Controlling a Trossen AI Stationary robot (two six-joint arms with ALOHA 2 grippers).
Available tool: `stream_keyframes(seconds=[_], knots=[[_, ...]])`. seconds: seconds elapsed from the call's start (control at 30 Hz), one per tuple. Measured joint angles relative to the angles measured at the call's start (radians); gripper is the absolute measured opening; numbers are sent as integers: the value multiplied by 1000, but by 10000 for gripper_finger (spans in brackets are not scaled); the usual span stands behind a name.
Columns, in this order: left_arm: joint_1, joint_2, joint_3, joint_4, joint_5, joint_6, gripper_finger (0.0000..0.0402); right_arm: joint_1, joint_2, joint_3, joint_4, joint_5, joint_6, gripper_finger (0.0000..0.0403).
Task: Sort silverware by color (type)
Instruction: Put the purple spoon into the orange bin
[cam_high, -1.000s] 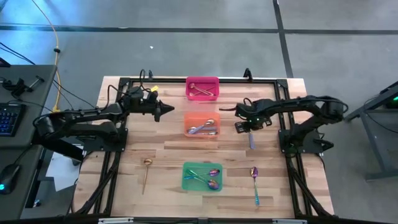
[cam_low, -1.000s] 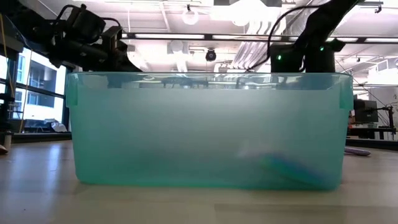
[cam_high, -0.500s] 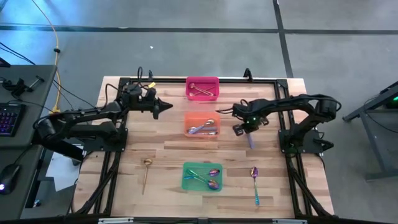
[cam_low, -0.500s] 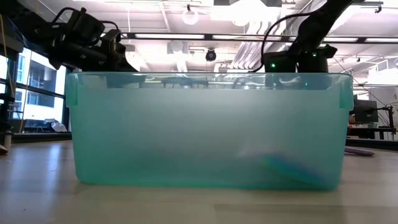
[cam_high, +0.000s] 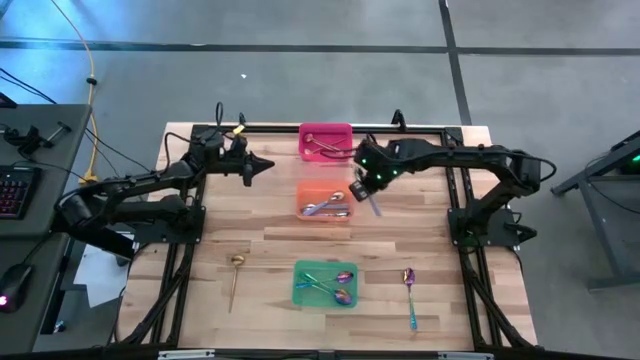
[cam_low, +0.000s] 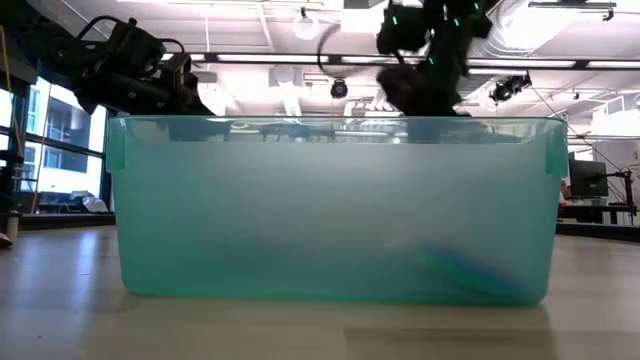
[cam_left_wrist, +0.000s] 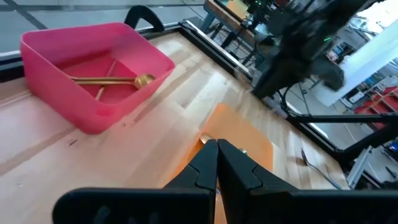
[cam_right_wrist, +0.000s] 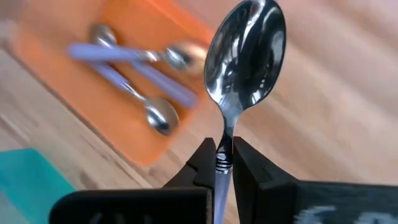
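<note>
— What sort of place is this?

— A robotics lab or workshop. Two arms (cam_high: 130, 190) are bolted to a wooden desk (cam_high: 270, 245) on a bare concrete floor (cam_high: 300, 70).

— Anything else?

— A keyboard (cam_high: 12, 190) and mouse (cam_high: 8, 300) sit on a side bench, and cables (cam_high: 90, 75) trail across the floor. Beyond the desk there are strip lights (cam_low: 300, 60), exposed ceiling ducts (cam_low: 390, 90) and tall windows (cam_low: 50, 150).
</note>
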Motion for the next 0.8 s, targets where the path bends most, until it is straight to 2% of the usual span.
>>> stream_keyframes(seconds=[0.2,0.5,0.7,0.8], knots=[[24,0,0,-1,11,17,0,37,101,212,-85,34,-139,6],[61,0,0,-4,43,37,0,71,424,521,-89,61,-436,6],[73,0,0,-4,53,39,0,66,585,639,-90,31,-518,6],[74,0,0,-4,54,44,0,66,626,665,-90,-29,-517,7]])
